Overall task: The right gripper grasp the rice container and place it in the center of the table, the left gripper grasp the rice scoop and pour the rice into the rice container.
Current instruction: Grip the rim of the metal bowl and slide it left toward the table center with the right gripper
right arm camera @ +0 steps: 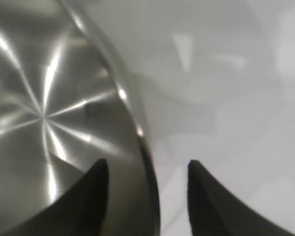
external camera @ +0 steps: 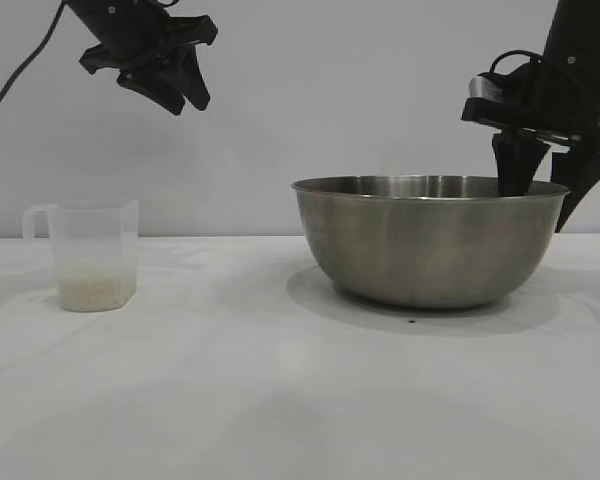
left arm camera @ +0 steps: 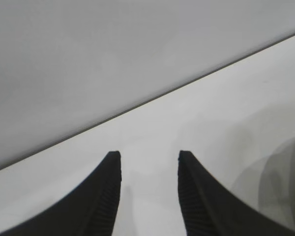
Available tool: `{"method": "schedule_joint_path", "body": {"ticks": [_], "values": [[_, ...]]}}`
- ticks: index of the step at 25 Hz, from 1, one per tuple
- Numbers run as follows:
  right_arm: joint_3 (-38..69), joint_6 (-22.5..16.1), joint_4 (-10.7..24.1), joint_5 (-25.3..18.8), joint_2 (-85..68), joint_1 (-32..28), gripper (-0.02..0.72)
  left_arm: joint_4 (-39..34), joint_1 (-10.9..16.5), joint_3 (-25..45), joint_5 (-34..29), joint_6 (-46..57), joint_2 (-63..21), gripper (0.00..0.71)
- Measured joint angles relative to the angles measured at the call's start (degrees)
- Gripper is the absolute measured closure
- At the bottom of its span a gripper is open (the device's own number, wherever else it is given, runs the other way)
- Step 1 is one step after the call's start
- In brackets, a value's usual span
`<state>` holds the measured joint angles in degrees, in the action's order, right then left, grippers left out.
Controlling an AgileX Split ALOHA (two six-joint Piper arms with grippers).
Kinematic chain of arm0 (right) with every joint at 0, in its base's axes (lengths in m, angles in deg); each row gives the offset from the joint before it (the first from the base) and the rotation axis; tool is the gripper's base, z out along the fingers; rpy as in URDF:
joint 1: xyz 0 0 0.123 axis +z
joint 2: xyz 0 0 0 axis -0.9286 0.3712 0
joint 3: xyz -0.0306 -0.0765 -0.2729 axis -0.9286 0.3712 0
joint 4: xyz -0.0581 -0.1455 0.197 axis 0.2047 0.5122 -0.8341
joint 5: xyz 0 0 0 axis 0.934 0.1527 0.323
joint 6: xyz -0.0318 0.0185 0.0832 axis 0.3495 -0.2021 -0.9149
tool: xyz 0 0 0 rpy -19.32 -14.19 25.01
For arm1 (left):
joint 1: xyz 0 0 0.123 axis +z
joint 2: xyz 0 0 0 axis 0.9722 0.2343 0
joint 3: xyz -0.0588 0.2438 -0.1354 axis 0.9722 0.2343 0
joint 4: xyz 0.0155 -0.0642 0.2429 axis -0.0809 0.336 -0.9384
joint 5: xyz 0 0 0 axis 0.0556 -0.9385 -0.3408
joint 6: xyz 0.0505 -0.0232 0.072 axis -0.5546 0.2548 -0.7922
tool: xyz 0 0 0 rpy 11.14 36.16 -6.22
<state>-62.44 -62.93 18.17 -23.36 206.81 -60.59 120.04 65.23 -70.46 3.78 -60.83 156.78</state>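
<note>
The rice container (external camera: 430,240), a large steel bowl, stands on the white table (external camera: 230,400) right of centre. My right gripper (external camera: 548,188) is open at the bowl's right rim, one finger inside and one outside. In the right wrist view the right gripper (right arm camera: 147,164) straddles the rim, with the rice container (right arm camera: 44,98) interior to one side. The rice scoop (external camera: 90,255), a translucent cup with its handle pointing left, stands at the left and holds rice (external camera: 92,288) at its bottom. My left gripper (external camera: 175,85) hangs high above the scoop, open and empty; the left gripper (left arm camera: 150,155) sees bare table, the grey wall and the bowl's edge.
A plain grey wall closes the back of the table. Bare white table (external camera: 210,300) lies between scoop and bowl and across the whole front. A black cable trails from the left arm at the upper left.
</note>
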Motion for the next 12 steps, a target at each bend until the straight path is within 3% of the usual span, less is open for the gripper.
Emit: {"method": "schedule_joint_path", "body": {"ticks": [8,9,10,12], "values": [[0.0,0.0,-1.39,2.11,0.0,5.69,0.703,0.0,0.0,0.0,0.0,0.0,0.0,0.48],[0.0,0.0,-1.39,2.2,0.0,5.82,0.654,0.0,0.0,0.0,0.0,0.0,0.0,0.48],[0.0,0.0,-1.39,2.23,0.0,5.82,0.654,0.0,0.0,0.0,0.0,0.0,0.0,0.48],[0.0,0.0,-0.73,2.48,0.0,5.82,0.498,0.0,0.0,0.0,0.0,0.0,0.0,0.48]]}}
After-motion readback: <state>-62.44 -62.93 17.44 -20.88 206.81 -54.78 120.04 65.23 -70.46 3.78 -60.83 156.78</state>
